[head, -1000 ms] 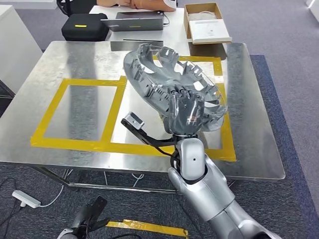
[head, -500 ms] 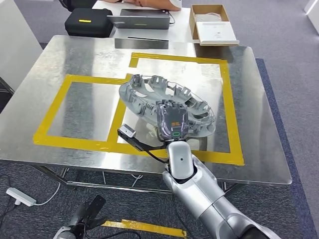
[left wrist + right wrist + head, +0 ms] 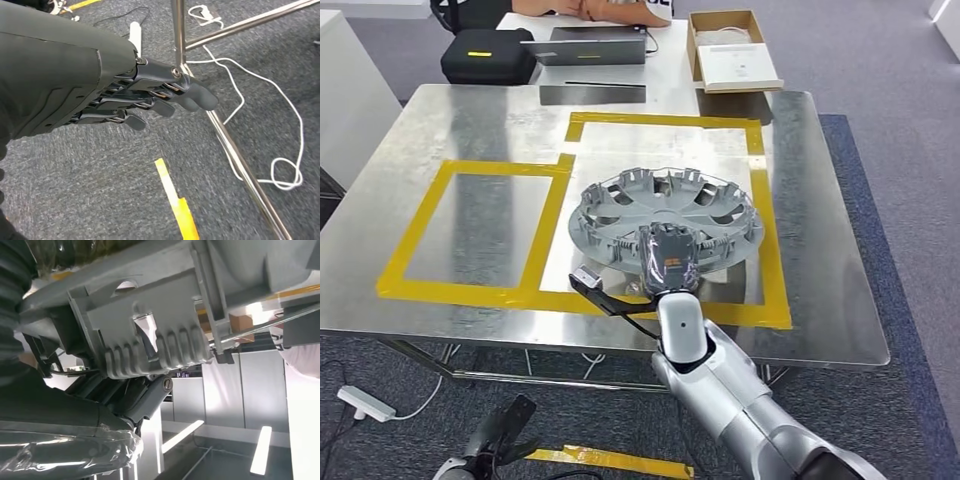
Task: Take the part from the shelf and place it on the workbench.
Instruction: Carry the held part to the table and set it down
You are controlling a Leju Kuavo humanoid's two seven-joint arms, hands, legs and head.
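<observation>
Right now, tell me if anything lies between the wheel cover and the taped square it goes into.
Nothing visible does. The right hand holds the wheel cover at its near rim, almost level over the right-hand yellow taped square on the metal workbench. The steel inside that square looks bare.

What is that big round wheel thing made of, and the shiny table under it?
The round part looks like matte grey molded plastic: thin ribs and clips line its rim. The workbench looks like bare sheet metal: it shows dull, mottled reflections.
</observation>
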